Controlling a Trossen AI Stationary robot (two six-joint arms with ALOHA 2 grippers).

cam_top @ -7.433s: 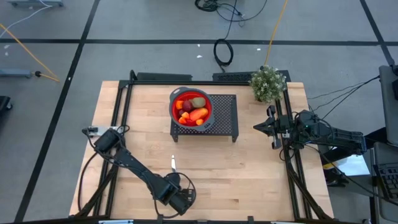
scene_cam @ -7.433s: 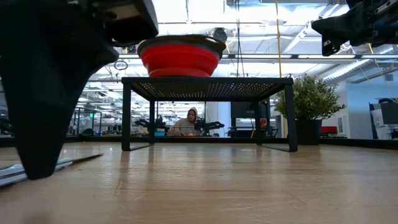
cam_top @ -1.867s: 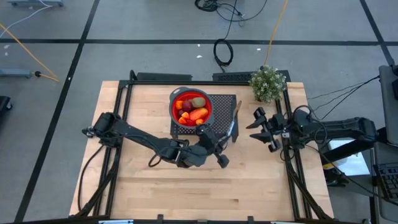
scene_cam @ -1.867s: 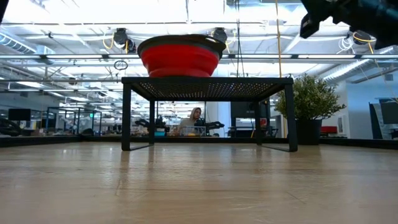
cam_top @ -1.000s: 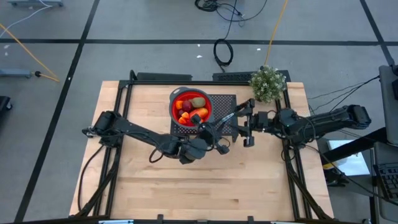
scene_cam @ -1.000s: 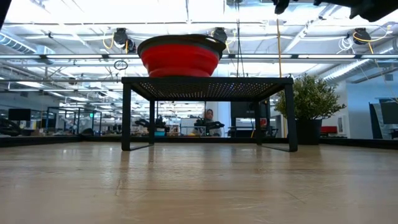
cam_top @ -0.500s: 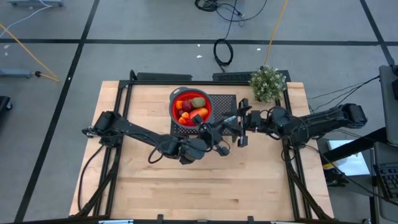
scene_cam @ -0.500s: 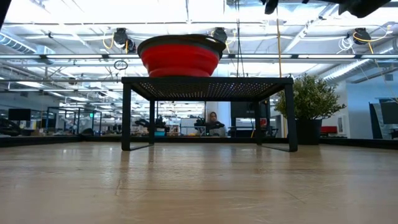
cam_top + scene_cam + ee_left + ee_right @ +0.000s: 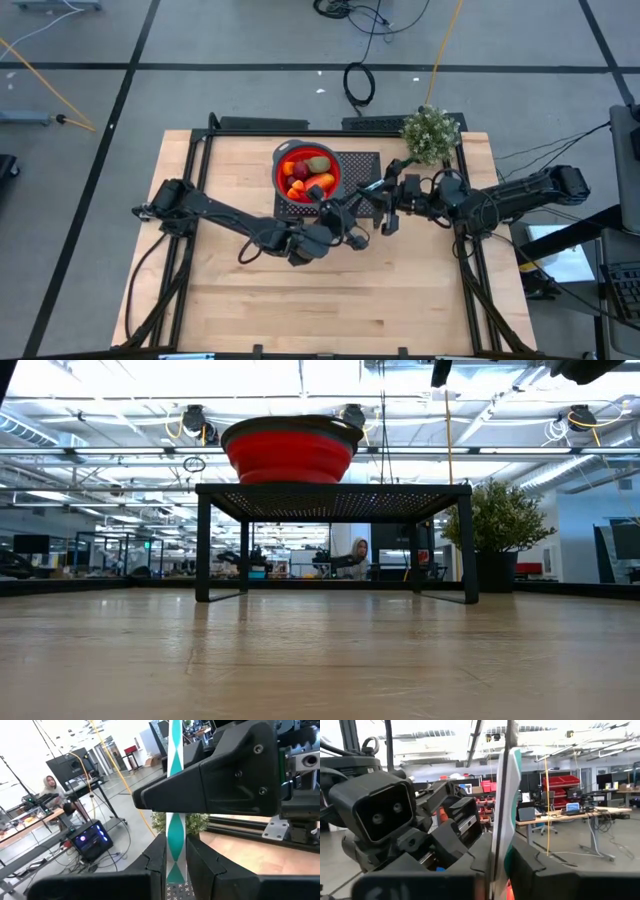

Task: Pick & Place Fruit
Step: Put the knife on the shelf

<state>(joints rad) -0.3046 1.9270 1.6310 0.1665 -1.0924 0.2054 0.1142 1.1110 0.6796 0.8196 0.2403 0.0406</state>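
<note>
The fruit (image 9: 308,174) lies in a round red bowl (image 9: 308,172), which stands on a black mesh rack (image 9: 362,172); in the low view the bowl (image 9: 290,448) tops the rack (image 9: 335,495). Over the rack's near right part, a white-and-teal knife (image 9: 175,827) hangs in the air between both arms. My left gripper (image 9: 352,209) is shut on one end of it. My right gripper (image 9: 384,200) comes from the right and is shut on it farther along. No fruit is in either gripper. My left gripper pinches the knife's near end (image 9: 175,862) between its two fingers, which reach level from the table's left and lie along the knife. The knife is lifted clear above the rack. My right gripper pinches the knife farther along (image 9: 503,837) between its two fingers, one on each flat side. The fingers (image 9: 210,787) come from the table's right and lie across the knife, which is clear of the rack.
A small potted plant (image 9: 431,134) stands at the table's far right corner, close behind my right arm. Bare wood lies in front of the rack (image 9: 330,290). Beyond the table, a person sits at a desk (image 9: 355,552).
My right gripper has moved a little toward the table's left, up to the knife that my left gripper holds above the rack. The left gripper and the knife have risen well above the table.
</note>
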